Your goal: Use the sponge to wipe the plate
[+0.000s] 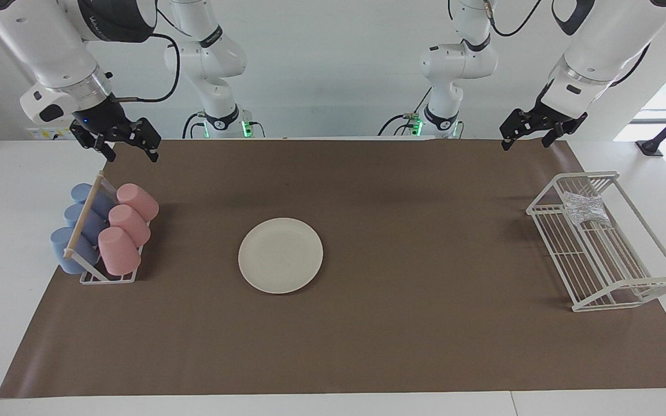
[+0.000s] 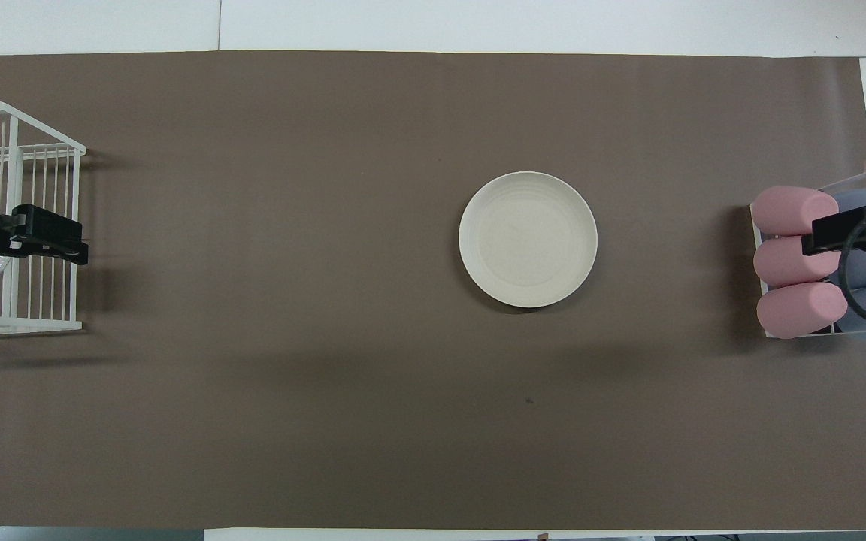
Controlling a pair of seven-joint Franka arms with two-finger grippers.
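Cream plate bare at mid-mat, sponge lying in the wire basket

Brown matte sheeting, smooth and rectangular, covers most of the white worktop. On this mat the plate lies flat, round and cream-white, with a shallow rim and faint concentric rings; being round, it has no long axis. It sits about midway along the mat, somewhat toward the right arm's end.

The sponge is a small, crinkled, silvery pad with a foil-like shine. It rests inside the white wire basket at the left arm's end, in the part of the basket nearer to the robots. Which way its length runs cannot be told. The basket is oblong, built of thin parallel bars, its long side running away from the robots.

At the right arm's end, a white wire rack with a pale wooden rod holds tumbled cylindrical cups: three pink cups on the side toward the plate, three blue cups on the outer side.

The left claw hangs in the air over the basket's nearer end, its black fingers spread wide and holding nothing. The right claw hangs over the cup rack, likewise wide and empty.

Dark bands on the arms carry lettering too small to read
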